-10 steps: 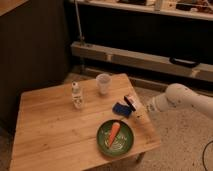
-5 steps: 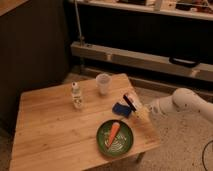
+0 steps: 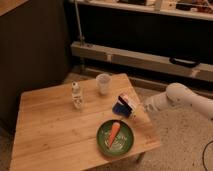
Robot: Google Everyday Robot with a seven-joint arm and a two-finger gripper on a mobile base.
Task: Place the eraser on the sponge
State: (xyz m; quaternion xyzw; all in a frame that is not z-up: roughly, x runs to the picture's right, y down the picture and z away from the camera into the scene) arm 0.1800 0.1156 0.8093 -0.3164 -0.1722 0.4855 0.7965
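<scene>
The eraser (image 3: 127, 100), white with a red patch, lies tilted across the top right of the dark-blue sponge (image 3: 119, 109), near the right edge of the wooden table (image 3: 50, 135). My gripper (image 3: 138, 112) is just right of the two, at the end of the white arm (image 3: 176, 96) that reaches in from the right. I cannot tell whether it touches the eraser.
A green plate (image 3: 117, 138) holding a carrot (image 3: 114, 132) sits in front of the sponge. A white cup (image 3: 103, 83) stands behind it, and a small white bottle (image 3: 76, 96) is further left. A dark wall and a metal rail run behind the table.
The arm's white elbow swung slightly to the right and back again. The eraser shifted a little to the left, and the sponge stayed where it was.
</scene>
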